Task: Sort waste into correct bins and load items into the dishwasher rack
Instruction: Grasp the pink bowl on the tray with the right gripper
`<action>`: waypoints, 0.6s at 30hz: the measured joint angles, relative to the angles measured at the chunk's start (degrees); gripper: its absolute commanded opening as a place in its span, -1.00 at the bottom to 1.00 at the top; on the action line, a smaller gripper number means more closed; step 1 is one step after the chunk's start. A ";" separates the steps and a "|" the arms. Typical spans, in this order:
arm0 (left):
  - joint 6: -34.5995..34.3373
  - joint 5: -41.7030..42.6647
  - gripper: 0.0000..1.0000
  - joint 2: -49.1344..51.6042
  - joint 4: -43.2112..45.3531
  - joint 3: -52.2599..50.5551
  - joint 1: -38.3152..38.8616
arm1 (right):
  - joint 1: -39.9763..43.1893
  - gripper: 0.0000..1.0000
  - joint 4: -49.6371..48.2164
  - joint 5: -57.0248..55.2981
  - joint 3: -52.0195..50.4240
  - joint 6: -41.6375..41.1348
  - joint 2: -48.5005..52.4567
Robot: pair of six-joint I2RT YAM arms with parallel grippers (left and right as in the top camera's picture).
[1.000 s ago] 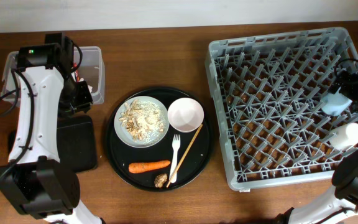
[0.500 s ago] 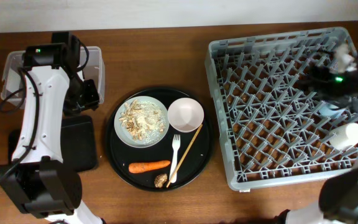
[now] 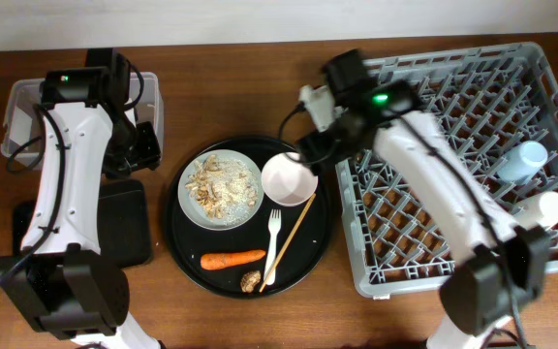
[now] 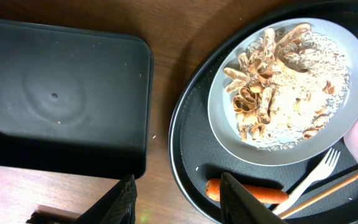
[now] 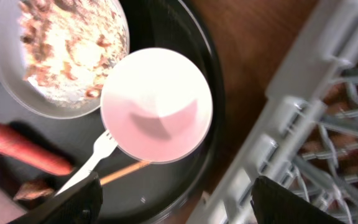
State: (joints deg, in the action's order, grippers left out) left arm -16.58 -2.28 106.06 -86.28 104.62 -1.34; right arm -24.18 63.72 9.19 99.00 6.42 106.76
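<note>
Overhead, the right gripper (image 3: 310, 147) had swung away from the dishwasher rack (image 3: 492, 97), which held the small blue cup (image 3: 524, 161), to the pale pink bowl (image 3: 290, 178). In the left wrist view, the left gripper (image 4: 178, 182) hung with jaws open and empty beside the flat black tray (image 4: 55, 93). In the right wrist view, the jaws were wide and empty above the bowl, so it probably was next for the rack.

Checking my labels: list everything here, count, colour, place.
rack: 1, grey, right
blue cup: 1, blue, in rack
white cup: 1, white, in rack
tray: 1, black, centre
plate: 1, grey-white, tray
food scraps: heap, beige, plate
bowl: 1, pink, tray
fork: 1, white, tray
chopsticks: count unclear, wooden, tray
carrot: 1, orange, tray
lump: 1, brown, tray
tub: 1, clear, left
flat bin: 1, black, left
left end effector: 1, black, open, by flat bin
right end effector: 1, black, open, above bowl
</note>
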 measured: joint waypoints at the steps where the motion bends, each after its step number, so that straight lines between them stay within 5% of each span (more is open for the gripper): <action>1: 0.00 0.00 -0.14 0.00 0.00 0.00 0.02 | -0.92 0.58 -0.90 -1.27 0.00 -0.07 1.79; 7: 0.00 0.00 -0.13 0.00 -0.02 0.00 0.07 | -1.64 0.57 -4.22 -6.03 0.00 -2.49 10.12; 10: 0.00 -0.02 -0.14 0.00 0.00 0.00 0.07 | -1.64 0.26 -4.90 -6.36 0.00 -3.21 13.22; 14: 0.00 -0.02 -0.14 0.00 0.00 0.00 0.07 | -1.64 0.22 -5.07 -6.14 0.00 -3.52 15.45; 18: 0.00 0.00 -0.14 0.00 0.00 0.00 0.07 | -1.64 -0.10 -5.51 -5.42 -0.22 -3.65 16.35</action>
State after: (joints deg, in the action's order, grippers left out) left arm -16.58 -2.28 106.06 -86.28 104.62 -1.28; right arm -25.82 58.22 3.77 98.78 2.76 123.11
